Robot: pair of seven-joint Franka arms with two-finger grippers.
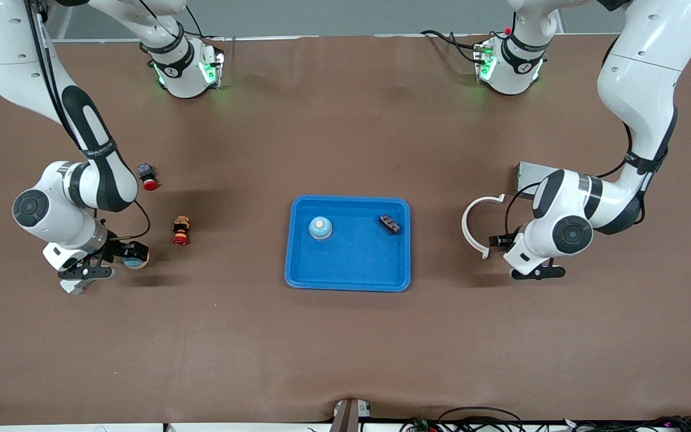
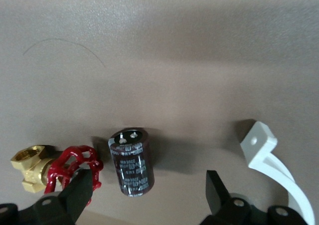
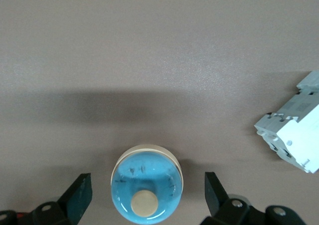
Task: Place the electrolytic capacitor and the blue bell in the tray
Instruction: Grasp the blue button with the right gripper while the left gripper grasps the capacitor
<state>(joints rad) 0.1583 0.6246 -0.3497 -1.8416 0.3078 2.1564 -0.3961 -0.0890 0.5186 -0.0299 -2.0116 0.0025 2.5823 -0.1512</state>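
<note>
while both hands stand spread wide and hold nothing, the right hand (image 3: pixel 145 186) hangs low over the blue bell (image 3: pixel 146 184), which sits on the table (image 1: pixel 345 348) between its fingers, touching neither, at the right arm's end. the left hand (image 2: pixel 148 179) brackets the capacitor (image 2: pixel 131 161), lying on its side beside a red-handled brass valve (image 2: pixel 57 168). the tray (image 1: pixel 348 282) lies mid-table, well apart from both.

The tray (image 1: pixel 348 264) lies mid-table with a bell (image 1: pixel 320 228) and a terminal block (image 1: pixel 390 224) in it; a second bell (image 3: pixel 146 187) lies toward the right arm's end, the capacitor (image 2: pixel 131 161) beside a valve (image 2: pixel 60 167) toward the left arm's
</note>
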